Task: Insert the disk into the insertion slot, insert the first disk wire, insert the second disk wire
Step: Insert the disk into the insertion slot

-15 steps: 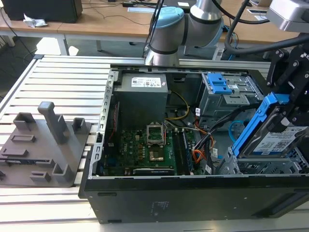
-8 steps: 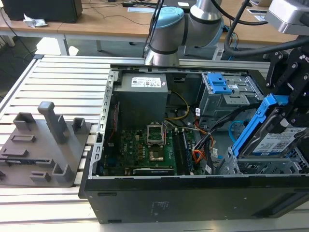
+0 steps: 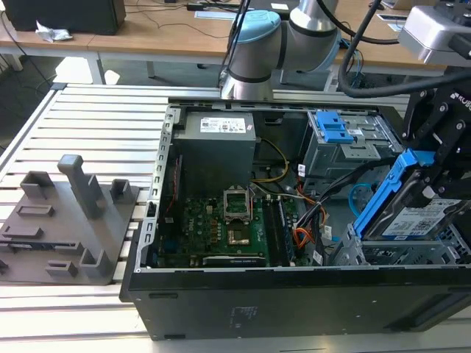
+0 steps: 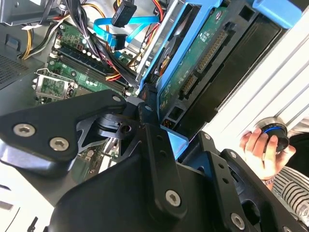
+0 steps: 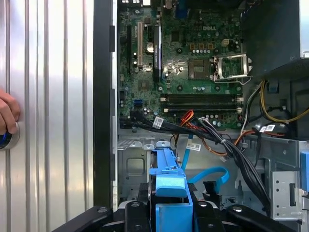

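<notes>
Exterior view: hand [image 3: 433,184] grips tilted disk [image 3: 412,218].

support: slatted aluminium table [image 3: 96,121] | on it: open black computer case [image 3: 294,301], grey fixture block [image 3: 70,235] beside it

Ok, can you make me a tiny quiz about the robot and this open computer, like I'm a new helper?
1. True or false: the disk already lies flat inside the insertion slot.
2. What colour is the frame around the disk? A red, B blue, C green.
3. Fill in: the hand is shut on ____.
Key: 1 false, it is tilted, held by the hand; 2 B; 3 the disk.
</notes>
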Controlling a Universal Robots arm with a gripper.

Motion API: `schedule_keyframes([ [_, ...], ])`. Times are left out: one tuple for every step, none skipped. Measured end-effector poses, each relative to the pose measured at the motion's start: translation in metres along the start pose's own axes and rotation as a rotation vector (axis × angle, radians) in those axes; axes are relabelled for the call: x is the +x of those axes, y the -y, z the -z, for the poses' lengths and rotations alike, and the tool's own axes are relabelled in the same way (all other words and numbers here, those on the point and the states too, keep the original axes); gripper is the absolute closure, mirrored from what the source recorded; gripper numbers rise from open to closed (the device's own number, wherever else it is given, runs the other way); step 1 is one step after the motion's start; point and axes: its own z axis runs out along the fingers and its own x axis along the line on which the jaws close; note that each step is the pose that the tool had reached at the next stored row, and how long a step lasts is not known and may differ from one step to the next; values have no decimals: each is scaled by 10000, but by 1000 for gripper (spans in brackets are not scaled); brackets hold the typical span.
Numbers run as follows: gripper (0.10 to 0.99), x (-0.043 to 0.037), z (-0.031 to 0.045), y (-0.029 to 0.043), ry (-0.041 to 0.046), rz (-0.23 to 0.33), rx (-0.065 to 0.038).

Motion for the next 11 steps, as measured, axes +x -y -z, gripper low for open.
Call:
schedule_keyframes([
  [722,0,-25,1,0,0,-1],
  [722,0,-43,2,1,0,-1],
  [722,0,-66,3,1,0,-2],
  [722,0,-80,3,0,0,-2],
  [722,-1,-90,4,1,0,-2],
  [722,-1,-108,5,0,0,-3],
  [722,0,-121,5,0,0,-3],
  [722,0,-129,5,-1,0,-3],
  [722,-1,-138,5,0,0,-3],
  [722,-1,-144,6,0,0,-3],
  [722,0,-152,6,-1,0,-3],
])
